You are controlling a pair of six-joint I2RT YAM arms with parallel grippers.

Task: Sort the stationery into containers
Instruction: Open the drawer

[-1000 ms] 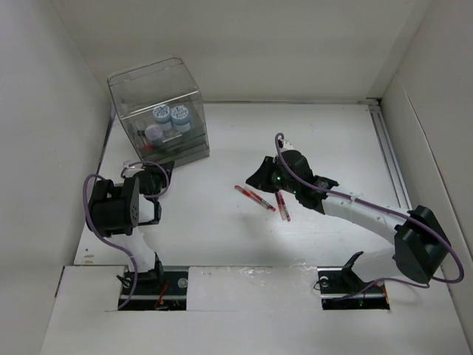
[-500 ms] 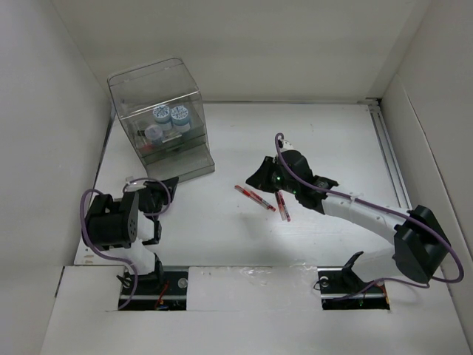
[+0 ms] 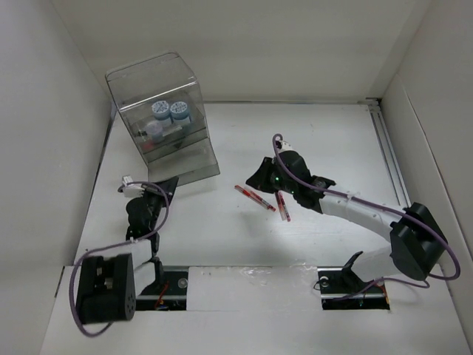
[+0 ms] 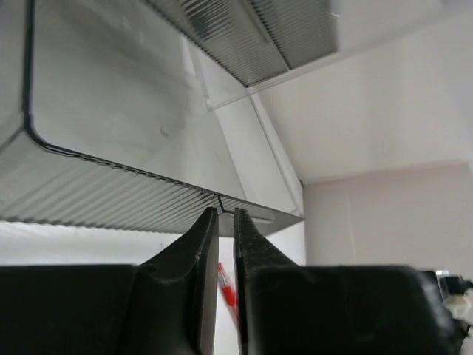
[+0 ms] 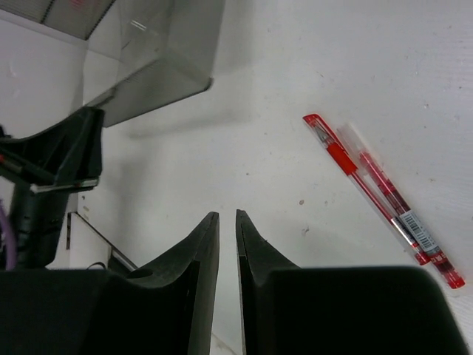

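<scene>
Right wrist: red pens (image 5: 377, 192), organizer (image 5: 159, 52) beyond

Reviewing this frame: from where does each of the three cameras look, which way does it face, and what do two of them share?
Top external: above and behind the bases, looking down at the table; both arms show whole, left end effector at the organizer's drawer, right end effector by the red pens.
Left wrist: low, looking along its closed fingers at the drawer edge.
Right wrist: looking down past its fingers at the pens.
Shared: both wrist views catch the drawer and red pens.
</scene>
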